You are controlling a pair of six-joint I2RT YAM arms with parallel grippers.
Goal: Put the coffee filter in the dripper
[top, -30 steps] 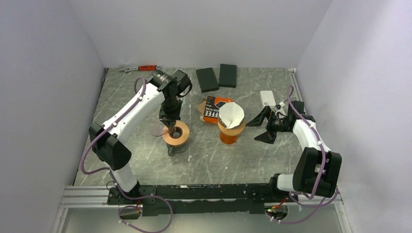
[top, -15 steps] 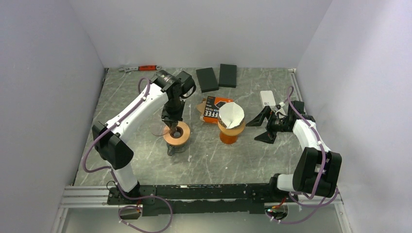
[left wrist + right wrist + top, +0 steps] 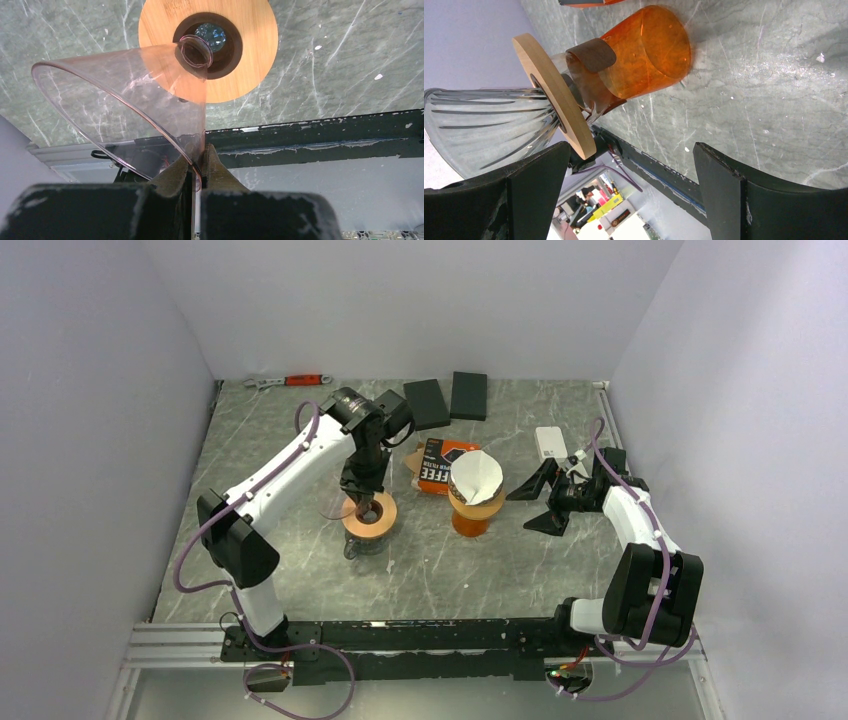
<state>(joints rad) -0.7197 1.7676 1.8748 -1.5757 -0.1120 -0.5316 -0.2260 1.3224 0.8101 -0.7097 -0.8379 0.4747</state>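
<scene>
Left of centre in the overhead view, left gripper point(image 3: 361, 502) pinched shut on the rim of a clear cone dripper point(image 3: 125, 110), nearly invisible from above; narrow end pointing at the hole of a wooden collar point(image 3: 250, 50). At centre, white coffee filter point(image 3: 476, 476) standing mouth up, tip down, long axis near vertical, apparently seated in a ribbed glass dripper point(image 3: 484, 125) atop an orange carafe point(image 3: 471, 522); lower tip hidden. Just right of it, right gripper point(image 3: 537, 505) spread wide, holding nothing.

The left gripper point(image 3: 360, 502) hangs pointing straight down with its fingers point(image 3: 175, 177) pinched together, while the right gripper point(image 3: 537, 502) is tilted about midway between straight down and level, fingers point(image 3: 724, 185) spread wide.
</scene>
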